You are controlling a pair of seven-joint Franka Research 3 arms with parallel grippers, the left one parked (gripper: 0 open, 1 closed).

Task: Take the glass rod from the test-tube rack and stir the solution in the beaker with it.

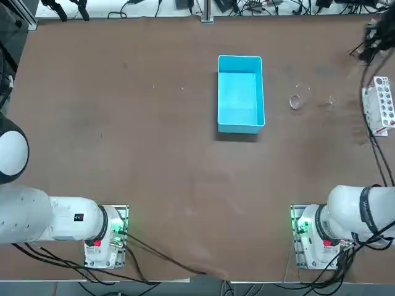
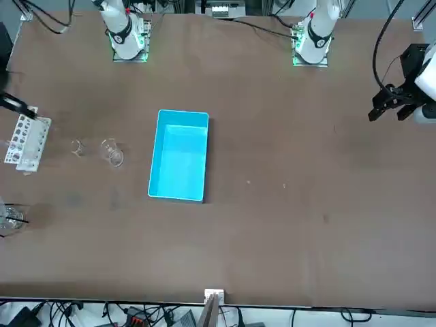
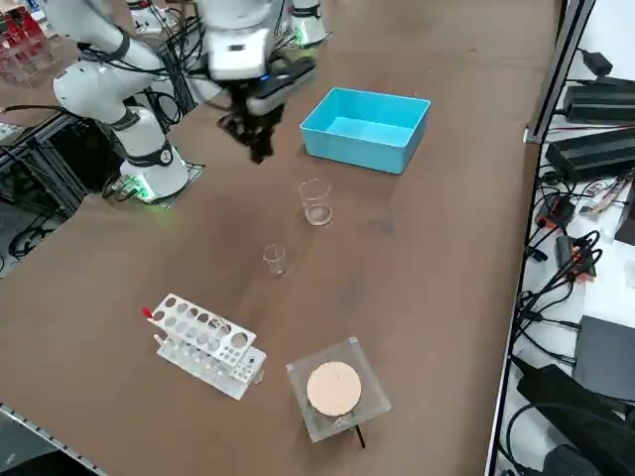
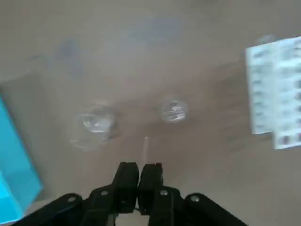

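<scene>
Right side view gives me the best read. The tabletop (image 3: 417, 268) is broad, flat, matte brown, and the open blue tray (image 3: 367, 127), a smooth rectangular plastic bin, sits at its far end. Nearer the camera lies the test-tube rack (image 3: 203, 345), white and blocky with two rows of round holes. Beside the rack is a square clear plate carrying a round cork-coloured disc (image 3: 335, 389).

The beaker (image 3: 316, 201) stands upright between tray and rack: thin, clear, round-rimmed glass. A smaller clear vessel (image 3: 275, 259) stands near it on the rack side. I can't make out the solution through the glass.

My right pincer (image 3: 260, 144) hangs above the tabletop near the tray, fingers pointing down, well apart from the beaker. In the wrist view the pincer (image 4: 141, 176) is pinched nearly shut, and a faint pale sliver that I take for the glass rod (image 4: 146, 148) sticks out from between the fingertips toward the two glasses.

As I judge it, the step is carrying the rod to the beaker. I'd centre the tip over the larger rim, not the small vessel, and hold the rod upright. Then I'd lower slowly down the middle so it misses the wall, and stir in small gentle circles. Glass on glass is slick and brittle, and a light beaker like this could tip from one sideways nudge.
</scene>
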